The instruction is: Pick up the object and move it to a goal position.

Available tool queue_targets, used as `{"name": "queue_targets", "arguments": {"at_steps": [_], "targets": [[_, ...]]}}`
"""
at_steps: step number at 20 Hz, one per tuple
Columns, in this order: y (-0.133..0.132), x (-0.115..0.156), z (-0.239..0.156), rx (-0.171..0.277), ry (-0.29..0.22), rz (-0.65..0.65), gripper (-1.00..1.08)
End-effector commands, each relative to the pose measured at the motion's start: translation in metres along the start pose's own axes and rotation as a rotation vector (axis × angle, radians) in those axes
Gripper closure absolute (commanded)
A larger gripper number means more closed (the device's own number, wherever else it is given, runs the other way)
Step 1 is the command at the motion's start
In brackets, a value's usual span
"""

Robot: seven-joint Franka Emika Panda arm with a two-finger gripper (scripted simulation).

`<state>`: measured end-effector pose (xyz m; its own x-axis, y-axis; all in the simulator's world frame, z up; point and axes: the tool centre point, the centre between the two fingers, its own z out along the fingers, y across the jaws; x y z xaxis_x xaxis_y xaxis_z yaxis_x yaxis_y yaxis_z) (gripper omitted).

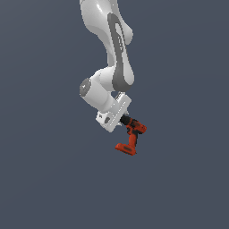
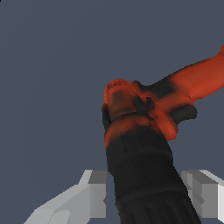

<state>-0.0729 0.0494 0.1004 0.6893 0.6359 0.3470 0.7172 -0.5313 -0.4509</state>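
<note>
Drill (image 1: pixel 133 133) is in the tool (image 1: pixel 121 119), clamped at the black chuck end. Wrist view shows both fingers (image 2: pixel 85 197) against the chuck, one on each side, so the tool is closed on the drill and gripping it.

Exterior view: white Panda arm (image 1: pixel 114 53) comes down from the top of frame, wrist bent, hand angled down toward the exterior view's right. Drill sticks out of the tool along that same diagonal. Red-orange body sits just past the fingers, handle drops down from the body, and the blocky base is the lowest point, tilted toward the exterior view's left.

Background is a flat, uniform grey-blue surface with nothing else on it. No shadow or contact cue under the drill, so I cannot tell from either view whether the base touches that surface or hangs clear of it.

Wrist view: chuck fills the gap between the fingers, dark and ribbed. Beyond it is the red-orange motor housing with black accents around the trigger area, and the handle runs off the frame edge.
</note>
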Motion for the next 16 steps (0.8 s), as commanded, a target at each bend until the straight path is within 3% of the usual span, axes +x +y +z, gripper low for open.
{"name": "queue_targets", "arguments": {"at_steps": [1,9,16], "targets": [[-0.024,0.026,-0.003,-0.002,0.001,-0.005,1.08],[-0.077,0.086,-0.008,0.003,0.001,-0.005,1.08],[-0.092,0.105,-0.01,0.004,0.003,-0.005,1.08]]}}
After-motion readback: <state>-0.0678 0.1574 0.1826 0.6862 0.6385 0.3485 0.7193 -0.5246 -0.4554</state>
